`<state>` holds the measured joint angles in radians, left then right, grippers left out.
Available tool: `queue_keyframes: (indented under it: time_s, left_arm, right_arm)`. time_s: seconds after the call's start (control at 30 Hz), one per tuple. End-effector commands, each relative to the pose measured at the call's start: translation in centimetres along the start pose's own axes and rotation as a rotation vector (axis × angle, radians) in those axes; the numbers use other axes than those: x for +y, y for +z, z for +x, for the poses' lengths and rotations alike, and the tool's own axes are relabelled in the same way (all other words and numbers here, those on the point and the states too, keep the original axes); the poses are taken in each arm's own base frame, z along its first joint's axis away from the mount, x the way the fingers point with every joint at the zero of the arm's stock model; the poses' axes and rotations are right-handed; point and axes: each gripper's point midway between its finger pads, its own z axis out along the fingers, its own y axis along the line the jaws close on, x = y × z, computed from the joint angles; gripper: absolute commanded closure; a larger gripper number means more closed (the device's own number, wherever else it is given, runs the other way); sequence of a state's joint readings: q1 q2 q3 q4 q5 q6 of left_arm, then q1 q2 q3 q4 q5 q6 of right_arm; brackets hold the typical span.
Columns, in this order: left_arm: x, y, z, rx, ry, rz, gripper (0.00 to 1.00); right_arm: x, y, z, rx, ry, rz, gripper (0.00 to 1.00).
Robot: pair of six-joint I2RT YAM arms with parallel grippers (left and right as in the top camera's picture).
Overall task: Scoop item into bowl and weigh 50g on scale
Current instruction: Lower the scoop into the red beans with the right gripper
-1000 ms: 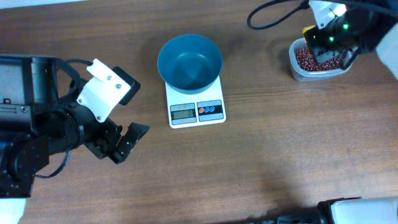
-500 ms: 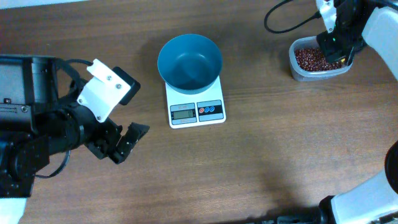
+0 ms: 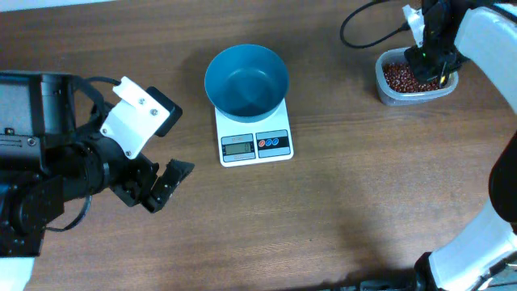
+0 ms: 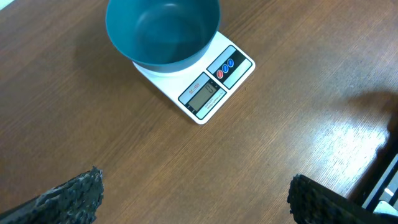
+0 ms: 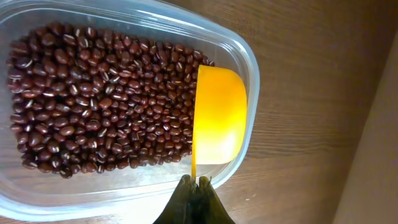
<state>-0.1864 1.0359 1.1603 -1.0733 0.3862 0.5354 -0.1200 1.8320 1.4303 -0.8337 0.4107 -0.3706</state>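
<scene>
**Dipping the scoop in the tub, nothing in the bowl yet**

Beans (image 5: 93,99) are all in the clear tub (image 5: 250,65) at the far right of the table (image 3: 363,194). None have made it anywhere else. The right gripper (image 5: 194,186) is pinched tight on the thin handle of a yellow scoop (image 5: 219,115), which sits turned on its edge over the right end of the heap. I can't tell if anything's in it from this angle.

Compared with a second ago, the right arm has swung round and settled lower over the tub, so I'd say it's lining up the first dig. The weighing hasn't started.

The teal bowl (image 3: 226,69) is empty and sits on the far part of the scale (image 3: 255,153), well to the left of the tub. The display is too small for me to read properly.

The left gripper (image 3: 161,187) hasn't budged. Its jaws are spread wide, holding nothing, parked near left, well apart from the scale.

Nothing lies on the wood between tub and bowl. A black cable (image 3: 363,20) loops just past the tub on the far side, and I'd watch it on the lift-out.
</scene>
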Motion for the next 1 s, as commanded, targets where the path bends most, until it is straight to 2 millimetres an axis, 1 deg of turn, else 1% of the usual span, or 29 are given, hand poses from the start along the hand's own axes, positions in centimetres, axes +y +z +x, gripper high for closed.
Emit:
queue_keyframes:
  time_s: [0.0, 0.07, 0.2, 0.23, 0.27, 0.3, 0.37, 0.5, 0.57, 0.67, 0.7, 0.73, 0.77, 0.8, 0.9, 0.97]
  left_arm:
    - [-0.1, -0.1, -0.1, -0.011, 0.016, 0.009, 0.01]
    - [-0.1, -0.1, -0.1, -0.011, 0.016, 0.01, 0.01]
    - [-0.1, -0.1, -0.1, -0.011, 0.016, 0.009, 0.01]
    - [-0.1, -0.1, -0.1, -0.011, 0.016, 0.01, 0.02]
    - [-0.1, -0.1, -0.1, -0.011, 0.016, 0.01, 0.01]
    - [-0.1, -0.1, -0.1, -0.011, 0.016, 0.01, 0.01]
    - [-0.1, -0.1, -0.1, -0.011, 0.016, 0.01, 0.01]
    - [-0.1, -0.1, -0.1, -0.011, 0.016, 0.01, 0.01]
    - [-0.1, -0.1, -0.1, -0.011, 0.015, 0.01, 0.01]
    - [-0.1, -0.1, -0.1, -0.011, 0.016, 0.01, 0.01]
    - [-0.1, -0.1, -0.1, -0.011, 0.016, 0.01, 0.01]
    - [-0.1, -0.1, -0.1, -0.011, 0.016, 0.01, 0.01]
    - [-0.1, -0.1, -0.1, -0.01, 0.015, 0.01, 0.01]
    - [-0.1, -0.1, -0.1, -0.011, 0.015, 0.01, 0.01]
    - [-0.1, -0.1, -0.1, -0.011, 0.016, 0.01, 0.01]
    - [-0.1, -0.1, -0.1, -0.011, 0.016, 0.01, 0.01]
  right_arm:
    - [-1.0, 0.3, 0.3, 0.024, 0.004, 0.049, 0.96]
    - [-0.1, 0.7, 0.6, 0.038, -0.004, 0.01, 0.96]
    - [4.0, 2.1, 1.3, 0.056, -0.006, -0.177, 0.96]
    - [4.3, 2.4, 1.5, 0.074, 0.022, -0.183, 0.96]
    - [4.7, 2.5, 1.7, 0.083, 0.05, -0.197, 0.96]
    - [5.5, 2.3, 1.4, 0.072, 0.058, -0.249, 0.96]
    - [7.3, 1.8, 0.8, 0.052, 0.13, -0.354, 0.96]
    - [8.5, 1.2, 0.2, 0.043, 0.213, -0.434, 0.96]
    - [9.0, 0.9, -0.1, 0.034, 0.224, -0.471, 0.96]
    - [9.1, 0.6, 0.4, 0.055, 0.228, -0.483, 0.96]
    - [9.3, 0.5, 0.7, 0.075, 0.254, -0.493, 0.96]
    - [9.4, 0.5, 0.7, 0.08, 0.28, -0.515, 0.96]
    - [9.8, 0.1, 0.5, 0.071, 0.309, -0.584, 0.96]
    - [9.7, 0.0, 0.5, 0.077, 0.376, -0.633, 0.96]
    - [9.0, -0.4, 0.4, 0.072, 0.501, -0.76, 0.96]
    - [8.8, -0.5, 0.3, 0.085, 0.57, -0.792, 0.96]
